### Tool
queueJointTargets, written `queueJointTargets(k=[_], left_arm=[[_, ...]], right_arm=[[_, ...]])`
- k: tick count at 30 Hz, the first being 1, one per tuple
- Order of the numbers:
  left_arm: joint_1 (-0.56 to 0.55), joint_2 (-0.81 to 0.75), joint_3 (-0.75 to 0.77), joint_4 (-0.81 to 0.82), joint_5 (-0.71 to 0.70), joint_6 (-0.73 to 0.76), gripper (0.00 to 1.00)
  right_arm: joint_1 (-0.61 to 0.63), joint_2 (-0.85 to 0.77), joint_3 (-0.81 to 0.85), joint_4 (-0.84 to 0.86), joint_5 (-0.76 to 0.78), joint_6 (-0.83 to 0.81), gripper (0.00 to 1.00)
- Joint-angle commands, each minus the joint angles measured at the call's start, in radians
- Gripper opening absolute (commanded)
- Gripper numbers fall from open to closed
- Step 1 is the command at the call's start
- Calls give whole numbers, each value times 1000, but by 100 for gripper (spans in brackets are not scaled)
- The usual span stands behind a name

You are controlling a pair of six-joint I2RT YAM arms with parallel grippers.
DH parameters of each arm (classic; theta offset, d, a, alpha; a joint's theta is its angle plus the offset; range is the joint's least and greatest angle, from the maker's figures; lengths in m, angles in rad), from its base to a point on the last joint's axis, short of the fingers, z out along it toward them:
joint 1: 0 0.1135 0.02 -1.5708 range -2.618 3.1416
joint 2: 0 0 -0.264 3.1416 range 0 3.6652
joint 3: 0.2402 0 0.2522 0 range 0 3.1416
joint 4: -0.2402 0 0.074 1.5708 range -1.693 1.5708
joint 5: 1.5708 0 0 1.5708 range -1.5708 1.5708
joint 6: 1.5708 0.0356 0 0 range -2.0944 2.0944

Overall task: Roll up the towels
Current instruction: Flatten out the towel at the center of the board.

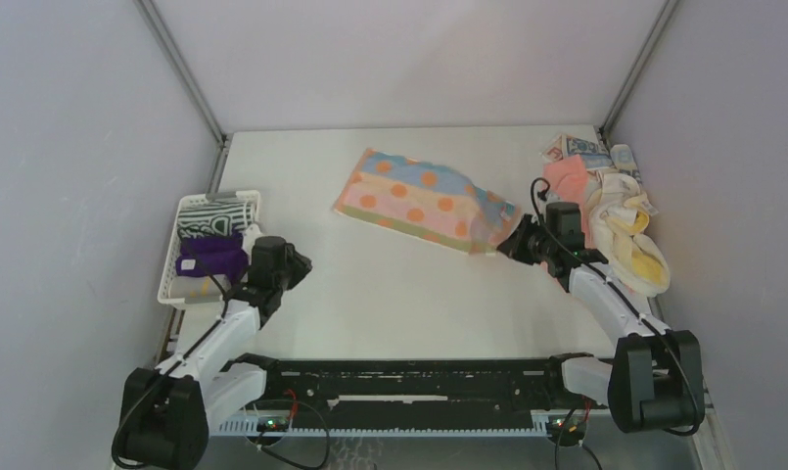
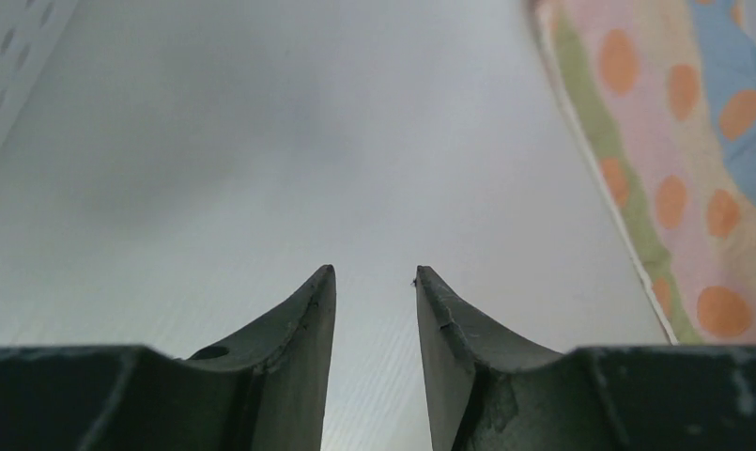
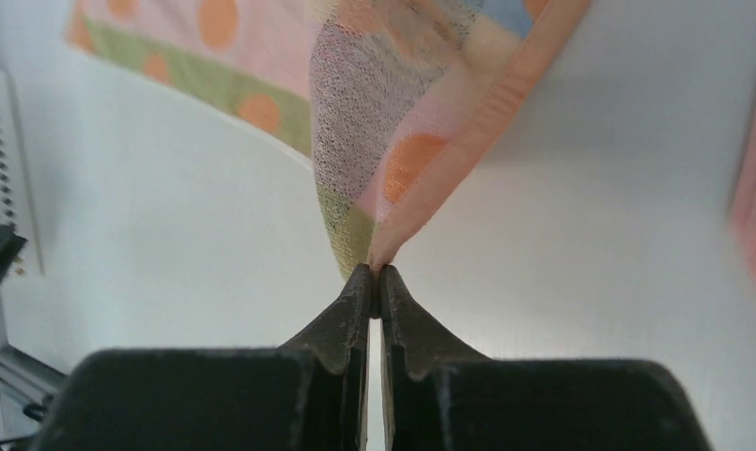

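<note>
Sitting at the left edge of the white table [image 1: 390, 304], a white slotted plastic basket [image 1: 169, 289] holds a rolled black-and-white striped towel [image 1: 213, 215] at its far end and a rolled purple towel [image 1: 211, 258] nearer. Just right of the basket, the left gripper [image 2: 374, 274] points across bare table. Its two dark fingers are spread, with nothing between them, and it is well apart from any cloth.

In the middle lies the light-blue towel with orange dots [image 1: 419, 196], banded in pink and green. It is spread mostly flat and slants from far left to near right. Its near right corner is lifted off the surface and pinched by the right gripper [image 3: 374, 272], whose fingers are pressed together on the pink hem.

At the far right corner sits a loose heap. A salmon-pink towel [image 1: 569, 176] lies just beyond the right gripper, a blue-printed towel [image 1: 585, 147] farther back, and a cream-yellow towel [image 1: 629, 235] is draped nearer along the right wall.
</note>
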Motion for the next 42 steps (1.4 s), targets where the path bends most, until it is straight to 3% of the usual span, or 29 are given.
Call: queueJointTargets(k=[1,5,10,16,24,42], left_arm=[[0,-88,-48,13,-22,-65,44],[-10,-75,-34,18,3,-40,58],[-13,115,103,78,69,18,68],[-12,420,372,111,96,65,65],[-4,723,581,204,182,-12,63],[42,993,669,344,286,-149,49]], right_arm=[[14,-34,-46,16,24,8,0],[18,-27,-65,-20,74,-16,0],[24,-9,-68,-35,99,-20,0],[66,-7,-74,-33,128,-19,0],[104,0,-83,-28,141,-18,0],[97,-17,-82,-23,108,-31,0]])
